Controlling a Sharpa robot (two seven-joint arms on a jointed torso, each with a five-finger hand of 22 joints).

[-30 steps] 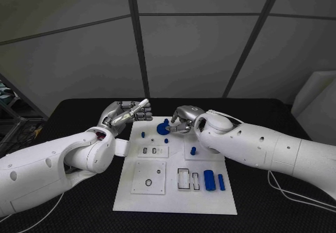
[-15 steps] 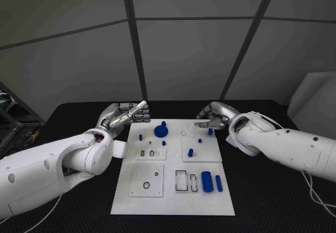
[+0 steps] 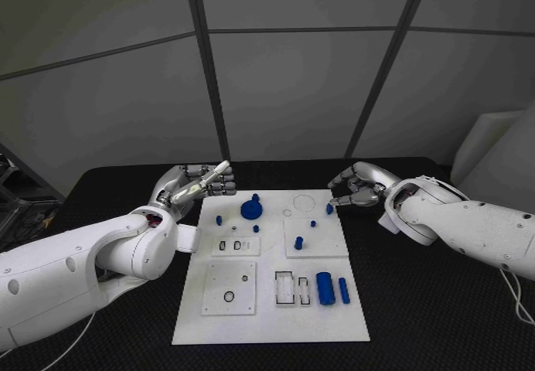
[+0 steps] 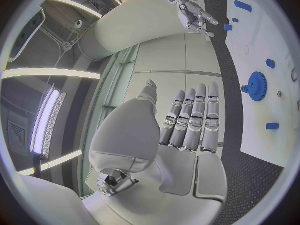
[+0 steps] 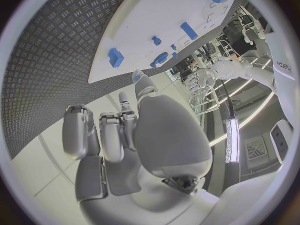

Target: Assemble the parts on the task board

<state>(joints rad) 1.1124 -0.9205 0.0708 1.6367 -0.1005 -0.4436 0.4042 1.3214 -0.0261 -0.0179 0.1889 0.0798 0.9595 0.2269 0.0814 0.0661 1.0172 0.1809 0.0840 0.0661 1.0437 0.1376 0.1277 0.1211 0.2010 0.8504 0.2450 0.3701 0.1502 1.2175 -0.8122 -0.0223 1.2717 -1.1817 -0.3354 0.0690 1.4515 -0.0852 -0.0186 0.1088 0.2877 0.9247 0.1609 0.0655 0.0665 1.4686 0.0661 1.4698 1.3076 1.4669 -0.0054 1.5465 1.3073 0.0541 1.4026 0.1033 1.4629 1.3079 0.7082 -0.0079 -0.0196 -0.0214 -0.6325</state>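
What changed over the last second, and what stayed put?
The right hand left the blue gear at the far end of the task board and drew back towards the robot's right, past the board's edge; it holds nothing. The gear stands free. The left hand kept its raised pose beside the board; the other parts stayed put.

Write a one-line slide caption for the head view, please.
Both hands, left hand and right hand, flank the white task board with its blue parts.
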